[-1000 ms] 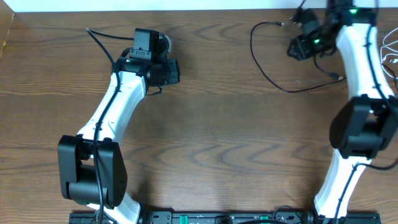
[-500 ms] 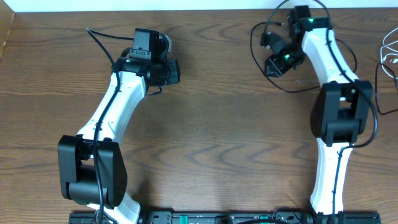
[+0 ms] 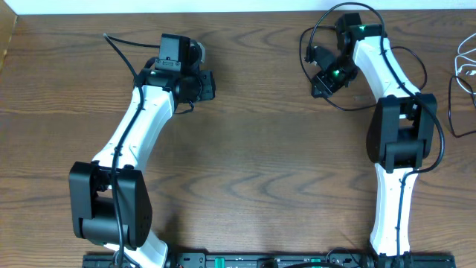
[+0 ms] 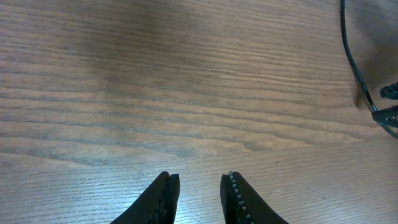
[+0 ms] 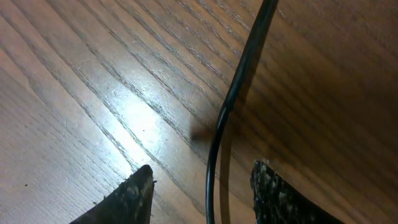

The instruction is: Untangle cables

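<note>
The black cable (image 3: 342, 108) lies in a loop at the table's back right. My right gripper (image 3: 317, 85) hovers low over the left side of that loop. In the right wrist view its jaws are open and the black cable (image 5: 239, 81) runs lengthwise between the fingertips of the right gripper (image 5: 204, 169), touching neither. The white cable (image 3: 462, 63) shows at the far right edge. My left gripper (image 3: 208, 84) sits at the back left, far from both cords. The left gripper (image 4: 202, 177) has a narrow gap with only bare wood in it.
The wooden table (image 3: 253, 164) spreads between the arms. In the left wrist view a thin black cord (image 4: 351, 56) curves down the right edge. The table's back edge meets a white wall close behind both grippers.
The right arm has swung left from the far right corner and now hangs over the black cable's loop. The left arm has stayed where it was.
</note>
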Controlling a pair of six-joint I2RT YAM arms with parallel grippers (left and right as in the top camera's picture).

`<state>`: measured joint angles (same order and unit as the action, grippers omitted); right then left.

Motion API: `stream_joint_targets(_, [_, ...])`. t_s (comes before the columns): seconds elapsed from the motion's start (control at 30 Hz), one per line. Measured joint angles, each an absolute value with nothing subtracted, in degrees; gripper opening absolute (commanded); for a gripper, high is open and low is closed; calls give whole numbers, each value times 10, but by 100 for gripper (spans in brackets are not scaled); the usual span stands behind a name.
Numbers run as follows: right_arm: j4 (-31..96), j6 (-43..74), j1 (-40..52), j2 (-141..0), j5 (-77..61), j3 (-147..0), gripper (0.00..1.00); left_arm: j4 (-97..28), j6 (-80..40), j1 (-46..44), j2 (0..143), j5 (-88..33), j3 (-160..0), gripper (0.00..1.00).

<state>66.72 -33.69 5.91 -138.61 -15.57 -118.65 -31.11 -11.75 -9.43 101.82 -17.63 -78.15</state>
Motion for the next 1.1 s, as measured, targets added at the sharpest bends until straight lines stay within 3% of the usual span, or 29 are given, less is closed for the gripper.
stream_joint_targets(0.23, [667,-337,59,-1386,-156,-1176,45,-317,-117,-94,1018,-176,-781,28])
stream_joint_targets(0.67, [665,-312,59,-1386,-111,-1156,31,-324,-117,-94,1018,-176,-781,29])
stream_joint_targets(1.1, [661,-275,65,-1385,-75,-1151,29,-324,-117,-94,1018,-176,-781,28])
